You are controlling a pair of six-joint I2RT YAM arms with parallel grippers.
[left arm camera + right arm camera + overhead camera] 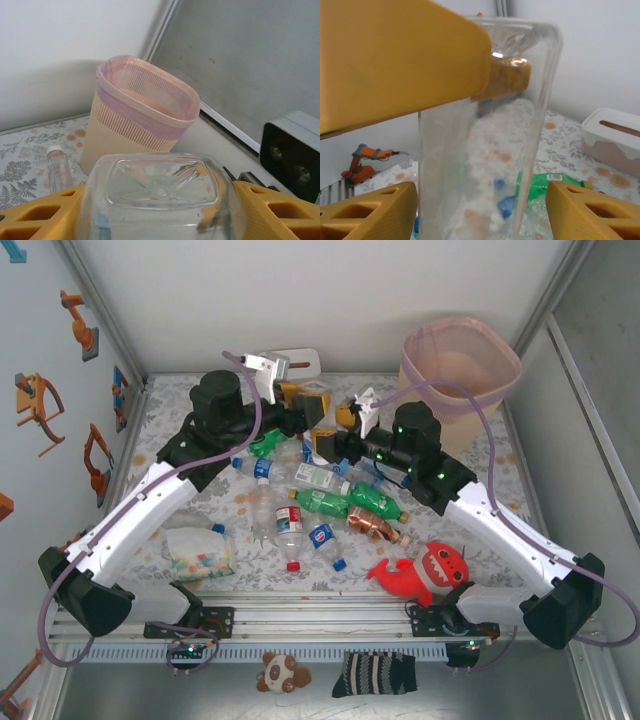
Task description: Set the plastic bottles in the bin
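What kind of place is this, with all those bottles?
Probably a robot practice lab: a left arm and right arm bolted at a table's near edge, robot-arm pictures on the left wall, with plastic bottles, a red plush shark and a bin set out.

Scattered bottles [322, 502] mid-table; pink-lined cream bin [415, 375] far right.

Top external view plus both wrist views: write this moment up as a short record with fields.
bin: upright in the far right corner
left fingers: closed on a clear bottle, its base pointing at the bin
right fingers: on either side of a clear bottle, grip unclear
loose bottles: heaped near the middle, a mix of green, clear and copper
other things: red plush shark, bag of pastel bits
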